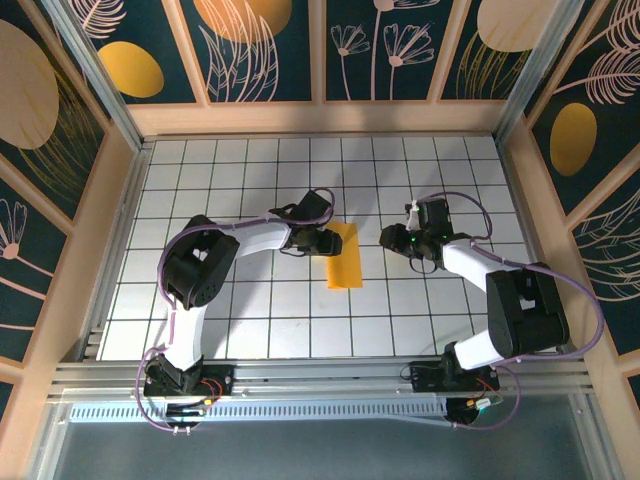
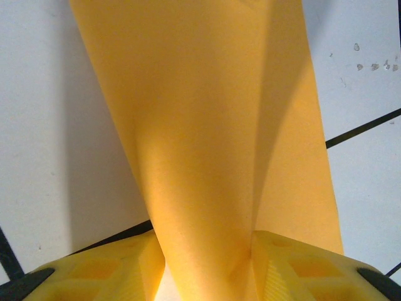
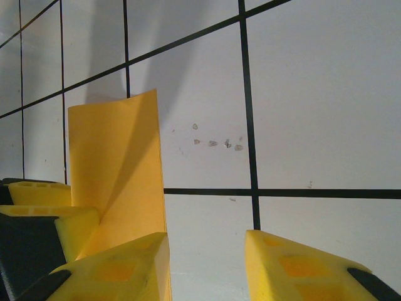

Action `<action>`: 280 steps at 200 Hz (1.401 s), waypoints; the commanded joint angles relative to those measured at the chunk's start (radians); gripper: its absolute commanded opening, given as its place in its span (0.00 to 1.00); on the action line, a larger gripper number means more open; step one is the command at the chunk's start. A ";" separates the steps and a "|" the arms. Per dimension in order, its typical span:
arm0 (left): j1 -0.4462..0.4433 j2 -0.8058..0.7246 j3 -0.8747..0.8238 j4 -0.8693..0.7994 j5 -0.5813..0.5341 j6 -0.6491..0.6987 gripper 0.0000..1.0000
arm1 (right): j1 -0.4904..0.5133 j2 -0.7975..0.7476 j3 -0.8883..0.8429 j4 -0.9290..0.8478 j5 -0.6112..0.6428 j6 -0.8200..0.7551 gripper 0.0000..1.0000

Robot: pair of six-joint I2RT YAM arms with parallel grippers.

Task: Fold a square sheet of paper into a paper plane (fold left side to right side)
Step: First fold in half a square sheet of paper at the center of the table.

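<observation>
The square sheet of paper (image 1: 345, 256), orange-yellow, lies at the middle of the white grid table and looks like a narrow strip from above. My left gripper (image 1: 326, 241) is at the strip's upper left edge. In the left wrist view the paper (image 2: 207, 125) runs up from between the yellow fingers (image 2: 119, 269), which are part open. My right gripper (image 1: 391, 238) hovers about one tile to the right of the sheet. In the right wrist view it (image 3: 205, 251) stands open over bare table, with the raised, curved paper (image 3: 116, 163) to its left.
The gridded table (image 1: 250, 170) is walled in by floral panels and wooden rails (image 1: 320, 118) on three sides. A metal rail (image 1: 320, 378) runs along the near edge by the arm bases. Small specks (image 3: 216, 143) mark the tile beside the paper.
</observation>
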 commanded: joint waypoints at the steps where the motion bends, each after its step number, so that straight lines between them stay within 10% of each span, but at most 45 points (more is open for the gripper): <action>1: -0.002 0.077 -0.044 -0.009 -0.067 0.027 0.43 | -0.005 0.002 -0.011 0.002 -0.018 -0.025 0.37; 280: 0.020 0.111 -0.063 0.011 0.000 0.017 0.46 | -0.004 0.006 -0.006 0.001 -0.038 -0.032 0.37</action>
